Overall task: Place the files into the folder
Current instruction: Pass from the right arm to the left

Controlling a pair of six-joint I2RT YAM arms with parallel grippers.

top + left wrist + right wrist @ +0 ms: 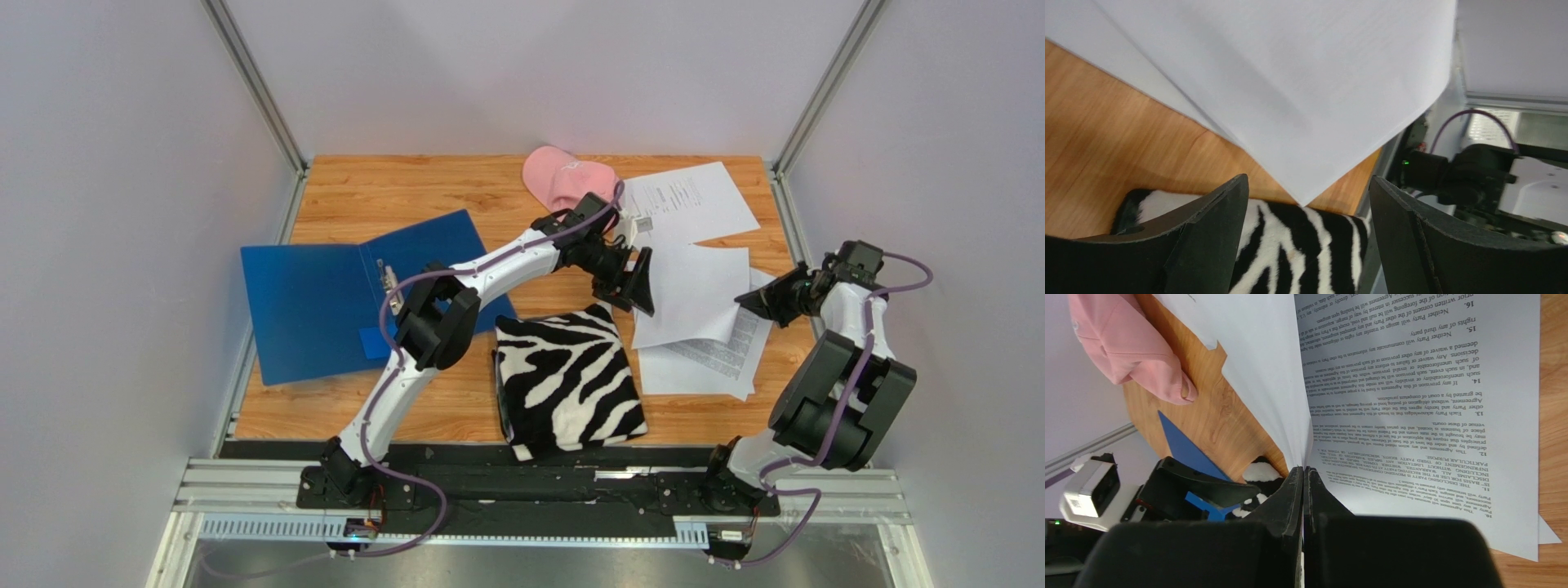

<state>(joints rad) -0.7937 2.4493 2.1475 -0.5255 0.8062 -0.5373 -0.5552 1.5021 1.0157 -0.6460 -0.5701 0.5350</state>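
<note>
The blue folder [321,304] lies open at the table's left; a strip of it shows in the right wrist view [1185,450]. The files are white sheets at the right: one flat at the back [689,200], one raised [693,294], and a printed one beneath [714,363]. My right gripper [751,303] is shut on the raised sheet's right edge [1303,473], and the sheet's blank side [1254,373] rises above the printed page [1425,404]. My left gripper [633,287] stands open at the sheet's left corner [1306,195], which hangs between its fingers [1223,220] without touching them.
A folded zebra-striped cloth [568,382] lies at the front centre, right under the left gripper [1303,245]. A pink cap [558,178] sits at the back by the left forearm. Metal posts and white walls bound the table on both sides.
</note>
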